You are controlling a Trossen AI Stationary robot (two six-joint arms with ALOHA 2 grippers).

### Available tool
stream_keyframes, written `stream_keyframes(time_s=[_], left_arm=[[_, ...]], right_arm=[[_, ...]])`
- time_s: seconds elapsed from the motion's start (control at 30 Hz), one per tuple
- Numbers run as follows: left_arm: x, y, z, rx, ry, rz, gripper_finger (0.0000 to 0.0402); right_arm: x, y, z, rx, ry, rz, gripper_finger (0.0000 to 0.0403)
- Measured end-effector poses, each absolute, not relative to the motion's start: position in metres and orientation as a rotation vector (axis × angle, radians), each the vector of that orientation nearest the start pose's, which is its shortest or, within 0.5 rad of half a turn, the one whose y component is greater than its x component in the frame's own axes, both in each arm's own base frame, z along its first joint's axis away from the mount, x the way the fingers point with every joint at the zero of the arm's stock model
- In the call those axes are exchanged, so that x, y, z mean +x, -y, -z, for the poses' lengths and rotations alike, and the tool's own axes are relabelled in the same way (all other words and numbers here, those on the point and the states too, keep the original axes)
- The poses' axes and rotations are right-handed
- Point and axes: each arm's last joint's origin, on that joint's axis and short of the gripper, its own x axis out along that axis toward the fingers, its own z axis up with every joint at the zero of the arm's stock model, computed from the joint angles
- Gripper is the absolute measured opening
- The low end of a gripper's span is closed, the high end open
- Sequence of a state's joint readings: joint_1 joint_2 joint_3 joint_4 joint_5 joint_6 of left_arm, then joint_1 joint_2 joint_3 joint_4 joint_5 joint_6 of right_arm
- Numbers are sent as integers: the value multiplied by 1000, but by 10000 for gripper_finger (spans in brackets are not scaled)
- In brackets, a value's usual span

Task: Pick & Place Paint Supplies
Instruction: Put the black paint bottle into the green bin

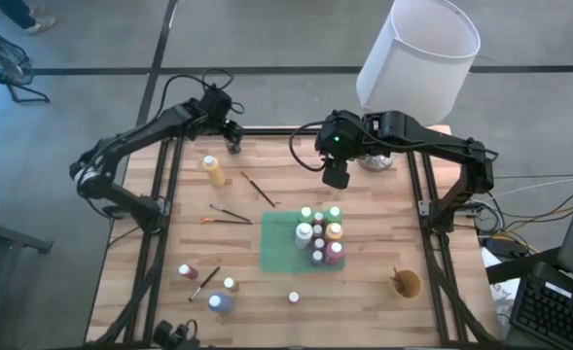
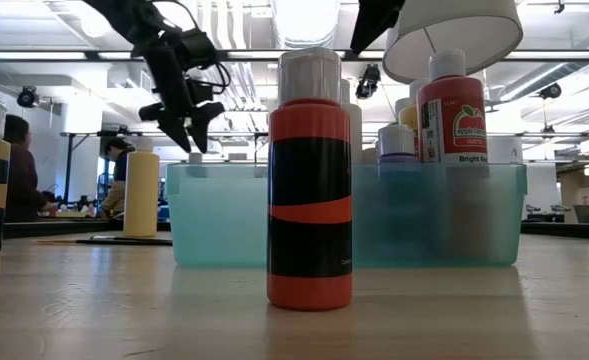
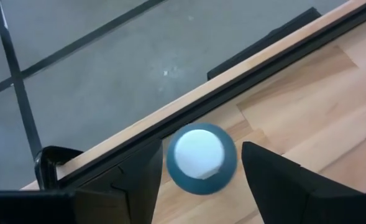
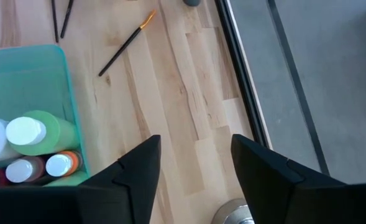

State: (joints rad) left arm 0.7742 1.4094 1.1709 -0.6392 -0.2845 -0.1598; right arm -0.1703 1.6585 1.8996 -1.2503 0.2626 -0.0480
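Observation:
A blue paint bottle [image 3: 200, 163] with a white cap stands upright at the table's far edge. My left gripper [image 3: 202, 144] is open above it, one finger on either side, a thin gap showing at each. In the high view that gripper [image 1: 233, 138] partly hides the bottle. My right gripper [image 1: 337, 177] hangs open over bare wood just beyond the green bin [image 1: 278, 255], nothing between its fingers [image 4: 139, 168]. The bin holds several upright bottles [image 1: 319, 236]. A yellow bottle [image 1: 212, 170] stands and thin brushes [image 1: 259, 189] lie at the left.
A red bottle [image 1: 186, 272], a blue-grey bottle [image 1: 219, 303], two small pale-capped ones [image 1: 293, 297] and a brush [image 1: 205, 283] sit near the front left. A tan cup [image 1: 406, 284] stands front right. A lamp base [image 1: 374, 160] with white shade [image 1: 417, 49] is at the far right.

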Motion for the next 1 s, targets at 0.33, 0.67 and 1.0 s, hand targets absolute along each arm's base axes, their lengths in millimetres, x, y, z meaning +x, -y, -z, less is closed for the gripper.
stream_keyframes(time_s=[0.33, 0.67, 1.0], left_arm=[[201, -218, -283, -396, -807, -1073, 224], [206, -225, -272, -422, -823, -1049, 223], [206, -227, -270, -412, -835, -1040, 199]], right_arm=[[312, 61, -402, -89, -1024, 372, 183], [312, 62, -402, -91, -1025, 371, 149], [312, 61, -402, -97, -1026, 368, 115]])
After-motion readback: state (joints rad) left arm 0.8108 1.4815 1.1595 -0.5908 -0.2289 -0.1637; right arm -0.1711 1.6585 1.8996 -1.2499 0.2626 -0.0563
